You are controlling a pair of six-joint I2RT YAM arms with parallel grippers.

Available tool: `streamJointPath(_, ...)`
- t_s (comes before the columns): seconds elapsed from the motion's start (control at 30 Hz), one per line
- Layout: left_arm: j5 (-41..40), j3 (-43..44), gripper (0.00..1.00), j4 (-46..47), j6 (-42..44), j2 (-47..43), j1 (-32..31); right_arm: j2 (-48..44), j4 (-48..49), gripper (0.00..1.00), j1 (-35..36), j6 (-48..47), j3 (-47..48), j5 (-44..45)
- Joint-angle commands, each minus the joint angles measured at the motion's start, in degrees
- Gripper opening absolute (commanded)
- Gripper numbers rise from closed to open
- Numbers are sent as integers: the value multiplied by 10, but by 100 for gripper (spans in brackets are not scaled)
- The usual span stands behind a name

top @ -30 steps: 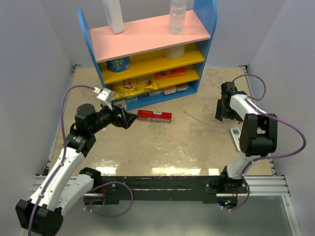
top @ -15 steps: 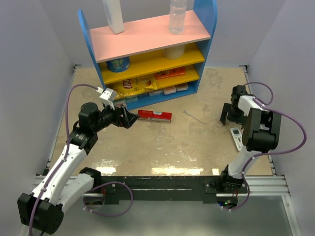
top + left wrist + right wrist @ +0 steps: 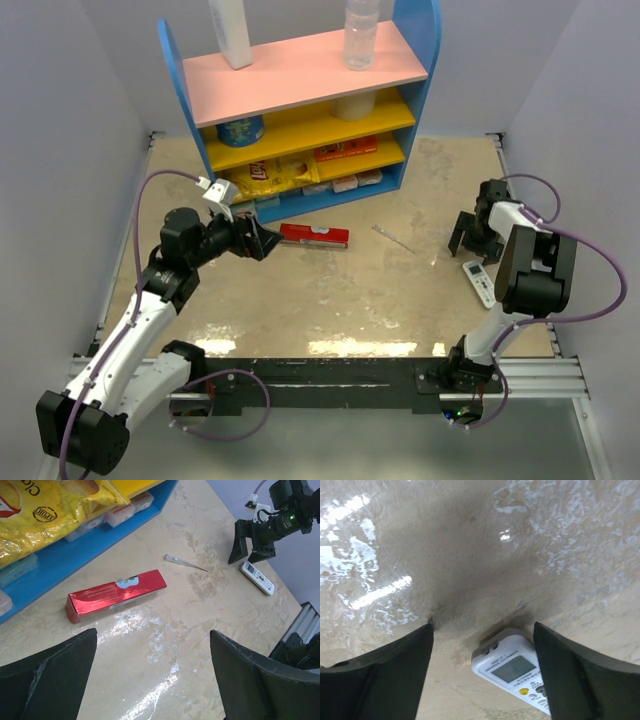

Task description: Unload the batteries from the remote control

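Note:
The remote control (image 3: 480,281) is a white bar with a small screen and buttons, lying face up on the table at the right; it also shows in the left wrist view (image 3: 257,577). My right gripper (image 3: 472,245) is open and hangs just behind the remote's top end. In the right wrist view the remote (image 3: 515,667) lies between and just below the open gripper (image 3: 482,627), nearer the right finger. My left gripper (image 3: 262,242) is open and empty above the table near the red box; its wrist view shows the red box ahead of it. No batteries show.
A flat red box (image 3: 314,236) lies in front of the shelf, also seen from the left wrist (image 3: 116,595). A thin pale stick (image 3: 393,238) lies mid-table. The blue shelf unit (image 3: 300,110) with snacks and bottles stands at the back. Walls close both sides.
My right gripper has turned and shifted slightly toward the near side, ending just behind the remote's top end. The left arm shifted slightly and then held still.

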Motion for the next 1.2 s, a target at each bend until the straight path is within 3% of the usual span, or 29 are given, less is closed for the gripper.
streamJointPath(0.0,13,-3,98,21,-11,-23,-2,7,-16,77,1,16,-19,-25)
streamJointPath(0.2,12,-4,98,23,-12,-45,-2,2,-4,53,9,21,-12,-127)
streamJointPath(0.33,13,-3,98,21,-12,-57,-2,-7,-6,52,70,23,-4,-122)
streamJointPath(0.5,4,-3,98,17,-11,-75,-2,-37,-15,50,82,68,10,-109)
streamJointPath(0.53,3,-2,98,16,-11,-75,-2,-48,-19,52,83,105,12,-102)
streamJointPath(0.57,4,-2,98,15,-11,-77,-2,-68,-22,64,83,133,20,-88)
streamJointPath(0.6,6,-2,98,17,-11,-77,-2,-81,-42,69,83,169,26,-28)
streamJointPath(0.67,11,-2,98,18,-12,-76,-2,-118,-68,75,82,297,39,32)
streamJointPath(0.8,15,-2,98,18,-14,-82,-3,-142,-214,75,75,493,90,129)
streamJointPath(0.93,16,-3,98,20,-15,-88,-2,-146,-269,80,30,622,94,82)
streamJointPath(1.17,11,-3,98,17,-12,-90,-10,-241,-198,85,-23,741,-68,77)
